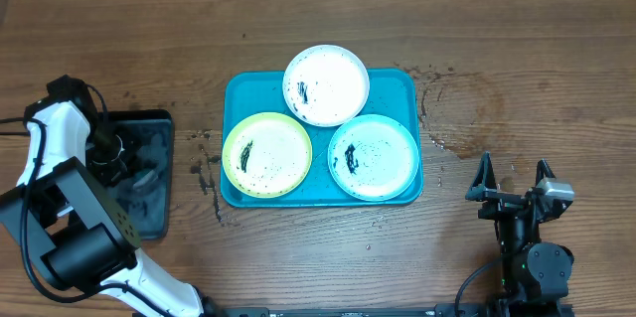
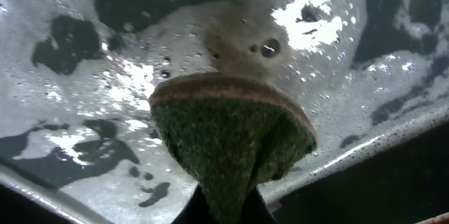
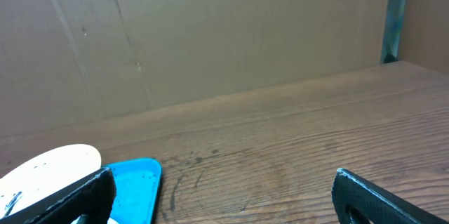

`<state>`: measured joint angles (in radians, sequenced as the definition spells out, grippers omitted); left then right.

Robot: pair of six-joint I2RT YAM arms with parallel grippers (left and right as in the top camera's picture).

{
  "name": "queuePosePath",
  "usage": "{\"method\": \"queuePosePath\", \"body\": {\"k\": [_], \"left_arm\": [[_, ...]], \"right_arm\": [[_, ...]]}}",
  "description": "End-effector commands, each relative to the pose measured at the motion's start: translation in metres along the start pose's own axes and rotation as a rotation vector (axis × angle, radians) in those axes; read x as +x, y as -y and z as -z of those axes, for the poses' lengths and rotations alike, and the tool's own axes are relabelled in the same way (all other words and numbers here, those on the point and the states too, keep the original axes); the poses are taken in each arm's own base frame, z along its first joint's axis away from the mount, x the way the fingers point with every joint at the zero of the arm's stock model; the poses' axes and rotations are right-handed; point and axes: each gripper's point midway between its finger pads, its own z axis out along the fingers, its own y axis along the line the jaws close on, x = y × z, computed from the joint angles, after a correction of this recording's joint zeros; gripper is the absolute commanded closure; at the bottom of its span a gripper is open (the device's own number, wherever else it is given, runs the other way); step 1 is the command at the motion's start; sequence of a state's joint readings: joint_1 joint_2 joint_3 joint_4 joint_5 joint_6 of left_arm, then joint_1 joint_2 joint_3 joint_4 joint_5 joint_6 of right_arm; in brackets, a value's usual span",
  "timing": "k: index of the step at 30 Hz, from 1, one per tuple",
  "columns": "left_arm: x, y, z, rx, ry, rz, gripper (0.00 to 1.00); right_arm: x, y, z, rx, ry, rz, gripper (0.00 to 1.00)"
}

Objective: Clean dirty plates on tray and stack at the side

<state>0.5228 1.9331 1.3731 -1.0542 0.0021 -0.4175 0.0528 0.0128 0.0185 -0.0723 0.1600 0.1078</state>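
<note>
Wooden table, where we see dirty plates on the tray, left gripper pinching a sponge, right gripper spread wide

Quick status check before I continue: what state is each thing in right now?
white plate: dirty, on tray's far edge.
yellow-green plate: dirty, on tray.
light blue plate: dirty, on tray.
turquoise tray: holds all three plates.
black tray: wet, foamy.
left end effector: shut on sponge, over black tray.
right end effector: open, empty, right of turquoise tray.
</note>
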Motion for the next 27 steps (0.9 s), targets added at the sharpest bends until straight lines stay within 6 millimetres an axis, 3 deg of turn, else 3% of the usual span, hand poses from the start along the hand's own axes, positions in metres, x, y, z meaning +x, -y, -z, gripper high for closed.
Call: {"method": "queuePosePath", "body": {"k": [1, 4, 6, 10, 13, 19, 20, 21, 24, 27], "left_arm": [[-0.019, 0.002, 0.04, 0.006, 0.077, 0.022, 0.96], [-0.023, 0.008, 0.068, 0.039, 0.115, 0.011, 0.96], [-0.025, 0.008, 0.064, 0.016, 0.137, -0.003, 0.96], [-0.002, 0.018, 0.039, 0.037, 0.042, -0.031, 0.96], [0.004, 0.019, 0.045, 0.033, 0.028, -0.043, 0.96], [0.003, 0.046, 0.119, 0.209, 0.082, -0.065, 0.96], [0.008, 0.051, 0.145, 0.24, 0.126, -0.106, 0.96], [0.013, 0.053, 0.155, 0.251, 0.144, -0.118, 0.96], [0.039, 0.062, 0.171, 0.26, 0.151, -0.187, 0.96], [0.073, 0.081, 0.169, 0.25, 0.091, -0.279, 0.96]], "right_arm": [[0.002, 0.001, 0.0, -0.001, 0.003, 0.004, 0.0], [0.002, 0.001, 0.0, -0.001, 0.003, 0.004, 0.0], [0.002, 0.001, 0.0, -0.001, 0.003, 0.004, 0.0], [0.002, 0.001, 0.0, -0.001, 0.003, 0.004, 0.0], [0.002, 0.001, 0.0, -0.001, 0.003, 0.004, 0.0], [0.002, 0.001, 0.0, -0.001, 0.003, 0.004, 0.0], [0.002, 0.001, 0.0, -0.001, 0.003, 0.004, 0.0], [0.002, 0.001, 0.0, -0.001, 0.003, 0.004, 0.0], [0.002, 0.001, 0.0, -0.001, 0.003, 0.004, 0.0], [0.002, 0.001, 0.0, -0.001, 0.003, 0.004, 0.0]]}}
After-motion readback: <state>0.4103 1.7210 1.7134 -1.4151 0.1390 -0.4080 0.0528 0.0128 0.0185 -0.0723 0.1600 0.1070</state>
